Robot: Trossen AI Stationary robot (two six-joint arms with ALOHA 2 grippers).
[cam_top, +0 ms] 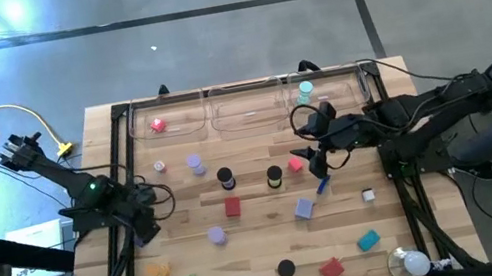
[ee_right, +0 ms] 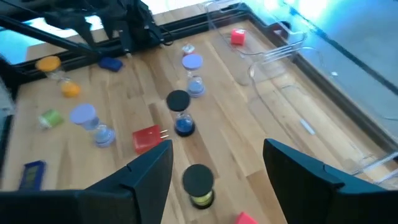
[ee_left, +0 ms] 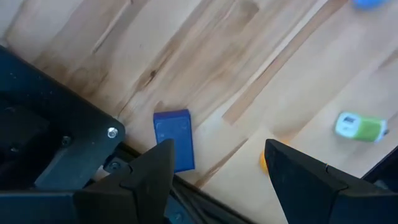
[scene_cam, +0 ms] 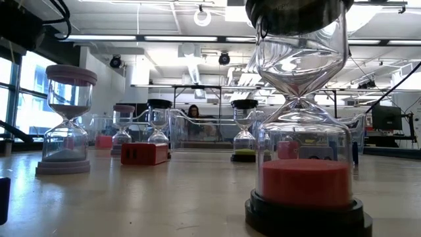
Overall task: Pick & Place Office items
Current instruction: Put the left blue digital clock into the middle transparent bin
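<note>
A red-sand hourglass with a black base stands upright closest to the low camera. More hourglasses and blocks lie scattered over the wooden table. The clear trays line the far edge. The right gripper hovers mid-table, fingers apart, empty. The left gripper, also spread and empty, sits at the left edge above a blue block.

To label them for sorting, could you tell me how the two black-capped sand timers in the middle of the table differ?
The blue-sand timer holds blue sand; the yellow-sand timer holds yellow-green. The blue-sand timer stands farther from the right gripper, the yellow-sand timer nearer. Both stand upright with black caps.
</note>
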